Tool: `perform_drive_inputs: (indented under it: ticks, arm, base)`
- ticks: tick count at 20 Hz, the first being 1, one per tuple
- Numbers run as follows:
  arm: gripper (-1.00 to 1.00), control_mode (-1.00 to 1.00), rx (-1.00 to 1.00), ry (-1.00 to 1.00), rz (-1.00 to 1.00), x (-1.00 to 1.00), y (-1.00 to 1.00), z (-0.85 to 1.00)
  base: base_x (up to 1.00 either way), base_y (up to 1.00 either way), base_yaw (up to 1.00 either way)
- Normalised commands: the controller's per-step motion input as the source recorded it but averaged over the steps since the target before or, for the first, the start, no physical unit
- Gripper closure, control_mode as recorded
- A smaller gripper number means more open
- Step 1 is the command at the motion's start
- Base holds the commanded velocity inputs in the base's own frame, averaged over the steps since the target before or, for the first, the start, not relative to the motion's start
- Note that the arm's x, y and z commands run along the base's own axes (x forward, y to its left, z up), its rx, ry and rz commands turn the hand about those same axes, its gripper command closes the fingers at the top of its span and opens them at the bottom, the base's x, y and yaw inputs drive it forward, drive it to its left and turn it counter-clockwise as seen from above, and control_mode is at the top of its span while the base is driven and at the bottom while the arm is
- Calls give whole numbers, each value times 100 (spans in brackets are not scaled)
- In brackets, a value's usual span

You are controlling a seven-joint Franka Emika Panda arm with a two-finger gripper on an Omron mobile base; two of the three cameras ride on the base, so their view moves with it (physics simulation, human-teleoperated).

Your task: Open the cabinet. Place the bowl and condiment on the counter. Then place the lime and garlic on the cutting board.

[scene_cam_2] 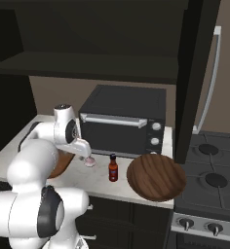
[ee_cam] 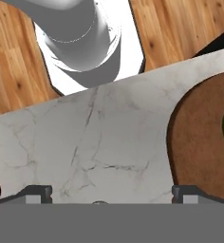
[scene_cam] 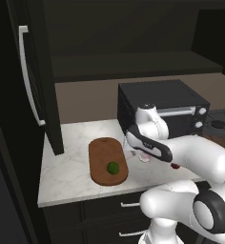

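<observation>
Right base view puts gripper (scene_cam_2: 87, 158) spread wide, grasping nothing, straight above garlic (scene_cam_2: 89, 162) on counter (scene_cam_2: 98, 182). Board (scene_cam: 105, 159), lime (scene_cam: 113, 167) already aboard, lies just left of gripper; carry goes leftward.

Both base views are dim: the cabinet (scene_cam: 38, 71) and the recess above the worktop sink into near-black with little detail, while the pale counter (scene_cam: 71, 162) and the white arm are the brightest parts. Shadows are soft and faint, a slight darkening under the bowl (scene_cam_2: 157, 177) at the counter's front edge, with no glare or hard highlights. The hand view is evenly and brightly lit, the marble veins and the cutting board (ee_cam: 199, 142) grain are sharp, and all pictures look flat and slightly coarse, without blur or bent edges.
</observation>
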Motion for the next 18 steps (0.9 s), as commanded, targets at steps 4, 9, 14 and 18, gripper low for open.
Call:
perform_drive_inputs:
  ticks: [4,9,14,18]
  arm:
    - [-100,-100,0,-4,-5,-9,-18,0]
    - [-100,-100,-2,-5,-3,-2,-11,-4]
    - [-100,-100,-3,-9,-1,0,-11,-14]
    - [-100,-100,-3,-6,-1,0,-7,-17]
  base:
    - [0,0,0]
    - [0,0,0]
    - [0,0,0]
    - [0,0,0]
